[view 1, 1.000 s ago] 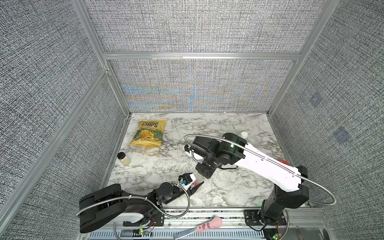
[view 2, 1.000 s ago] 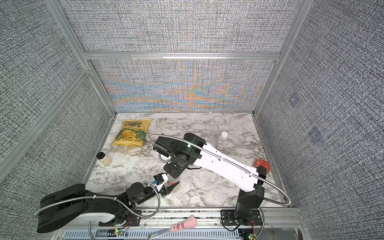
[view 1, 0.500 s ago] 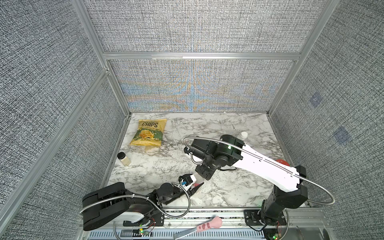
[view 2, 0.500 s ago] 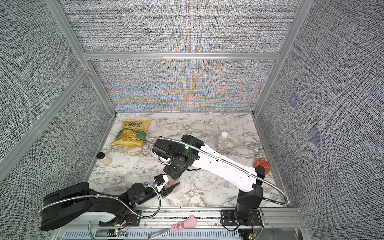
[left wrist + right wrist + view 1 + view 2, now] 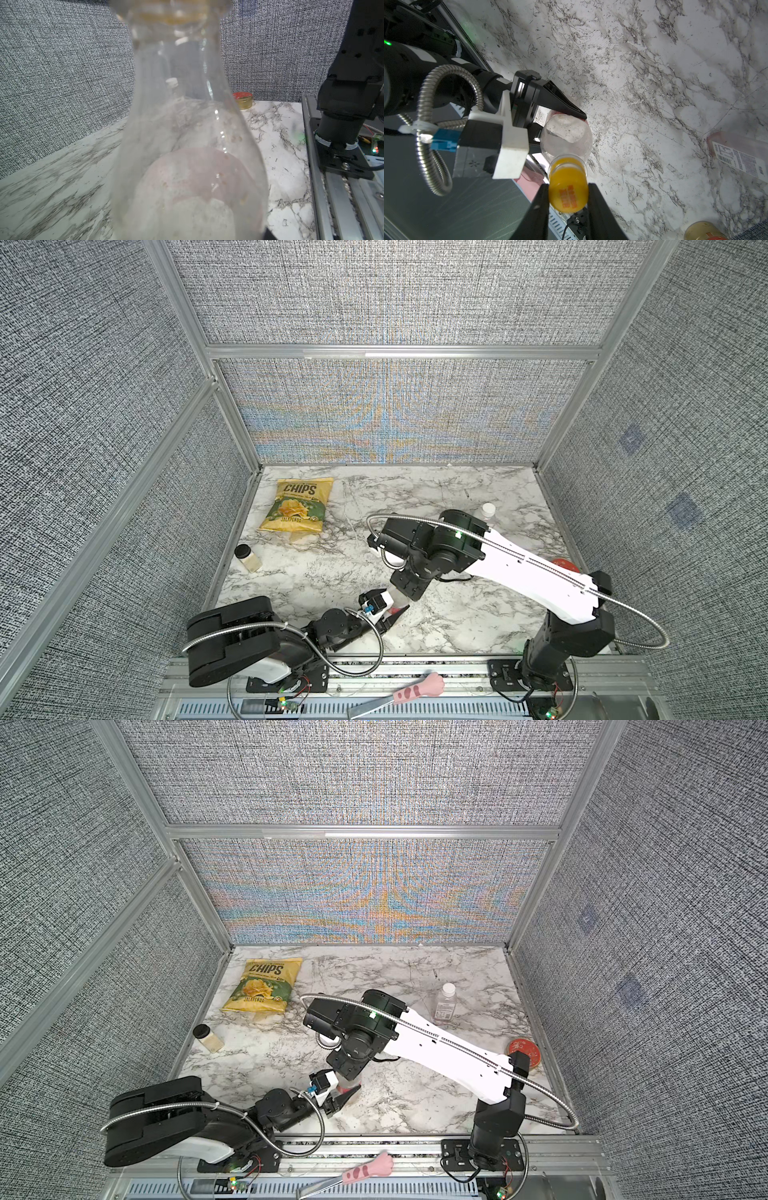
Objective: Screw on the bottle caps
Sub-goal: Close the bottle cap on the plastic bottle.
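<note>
Your right gripper [image 5: 568, 188] clamps the orange-yellow cap [image 5: 568, 197] on the tall bottle [image 5: 565, 135] — your left gripper [image 5: 560, 126] grips it near the front edge of the desk [image 5: 654, 83].

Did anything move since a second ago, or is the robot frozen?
Almost frozen. The left arm's black elbow slid slightly toward the table. Nothing was grabbed or let go: the left gripper still holds the bottle, the right gripper still pinches the orange cap on its neck. Chips bag, small jar, capped bottle and red tin stayed put.
</note>
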{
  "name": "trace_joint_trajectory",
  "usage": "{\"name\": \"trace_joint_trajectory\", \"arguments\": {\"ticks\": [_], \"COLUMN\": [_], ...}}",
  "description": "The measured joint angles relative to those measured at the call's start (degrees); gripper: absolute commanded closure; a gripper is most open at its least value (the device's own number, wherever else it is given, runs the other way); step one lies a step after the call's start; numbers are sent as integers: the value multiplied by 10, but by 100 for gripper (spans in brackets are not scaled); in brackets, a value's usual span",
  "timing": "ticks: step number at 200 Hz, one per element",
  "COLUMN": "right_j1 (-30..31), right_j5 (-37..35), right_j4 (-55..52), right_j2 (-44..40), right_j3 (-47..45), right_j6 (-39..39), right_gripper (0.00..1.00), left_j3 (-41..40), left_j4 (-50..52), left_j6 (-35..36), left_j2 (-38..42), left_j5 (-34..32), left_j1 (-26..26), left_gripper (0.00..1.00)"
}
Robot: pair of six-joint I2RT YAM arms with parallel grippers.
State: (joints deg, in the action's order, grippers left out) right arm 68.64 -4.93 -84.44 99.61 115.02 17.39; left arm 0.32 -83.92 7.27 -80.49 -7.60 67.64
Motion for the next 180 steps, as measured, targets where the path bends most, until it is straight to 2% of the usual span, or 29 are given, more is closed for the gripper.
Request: {"name": "trace_joint_trajectory", "arguments": {"ticks": [38,180], "right_j1": [2,6], "right_j5": [0,-17], "right_j4": [-6,-20], "right_j2": [3,-3], "right_j3": [-2,-1], "right_j6": [4,8], "right_gripper": [69,68], "left_j3": [0,17], "left_j4": [-31,-45], "left_j6": [2,-4], "left_j2": [-32,-56], "left_j5": [-9,-5], "left_j1": [10,16], "left_gripper": [46,45]}}
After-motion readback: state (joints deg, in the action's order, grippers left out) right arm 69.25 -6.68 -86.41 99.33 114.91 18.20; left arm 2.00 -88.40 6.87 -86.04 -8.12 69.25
